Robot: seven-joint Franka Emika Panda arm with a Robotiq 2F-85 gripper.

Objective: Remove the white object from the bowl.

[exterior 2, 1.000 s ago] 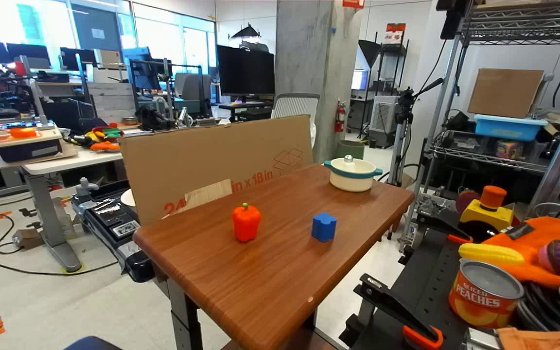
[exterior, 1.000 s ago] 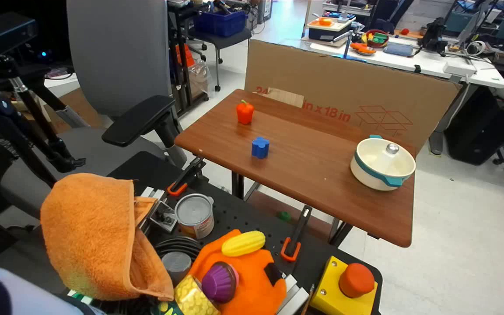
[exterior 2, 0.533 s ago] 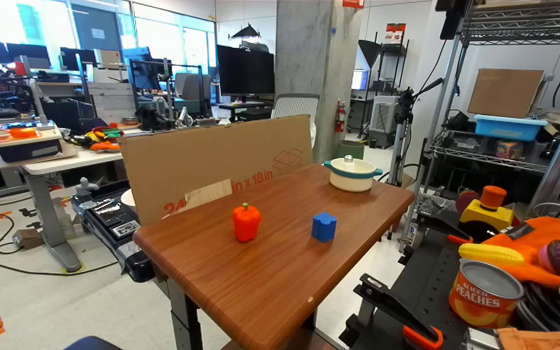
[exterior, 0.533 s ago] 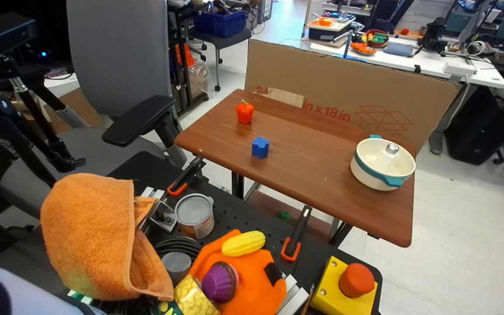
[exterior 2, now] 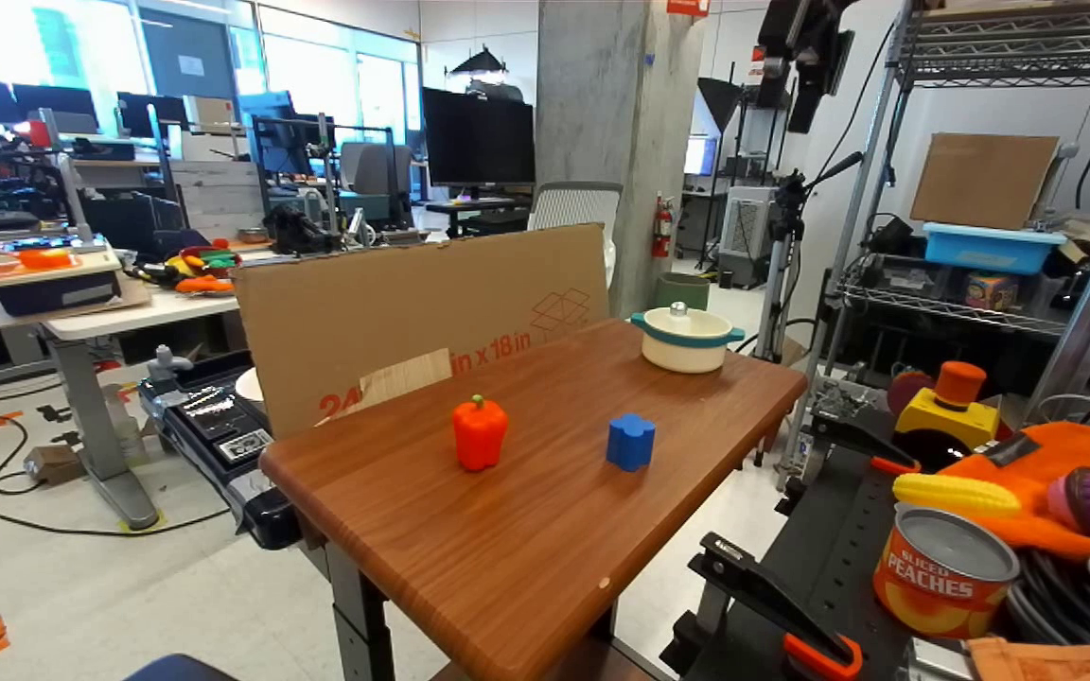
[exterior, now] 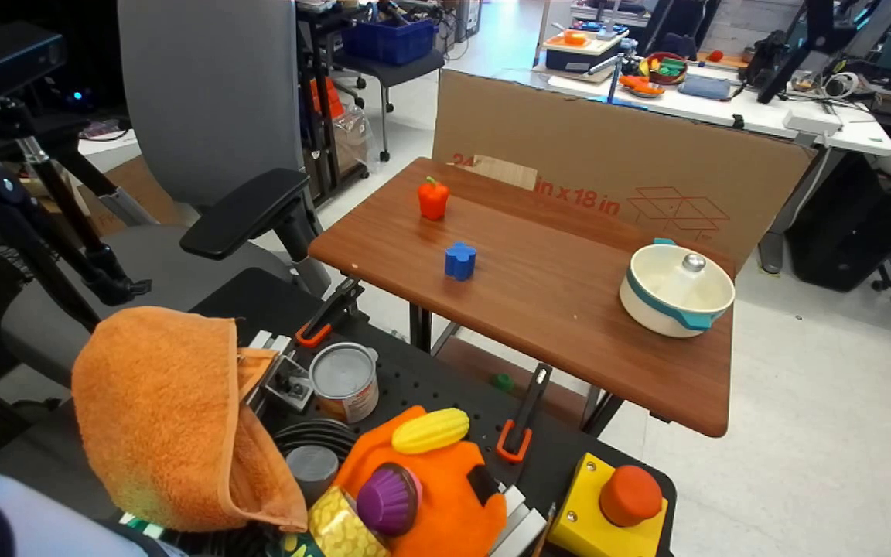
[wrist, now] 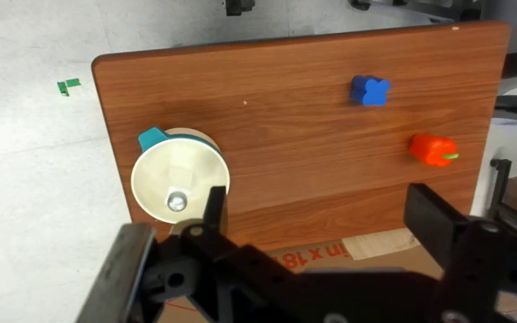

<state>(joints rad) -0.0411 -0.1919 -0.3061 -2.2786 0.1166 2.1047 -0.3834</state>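
Your gripper (wrist: pixel 317 197) came further into both exterior views, upper right; stood spread, holding nothing. White lid (wrist: pixel 164 166), presumably your target, sat on bowl (exterior 2: pixel 682 357), left side of wrist view. Approach seemed underway; next move called for centring over knob (wrist: pixel 177 201).

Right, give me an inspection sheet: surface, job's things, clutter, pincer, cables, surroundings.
Surface: wood-grain tabletop, small pale spots.
Job's things: cream-and-teal pot, lid on, hiding its inside; white object, nothing seen.
Clutter: blue flower-shaped block and orange-red bell pepper on the tabletop.
Pincer: open, holding nothing.
Cables: black cable on the floor, in an exterior view.
Surroundings: cardboard panel along one long edge; black perforated board beyond the opposite one, bearing a SLICED PEACHES can.
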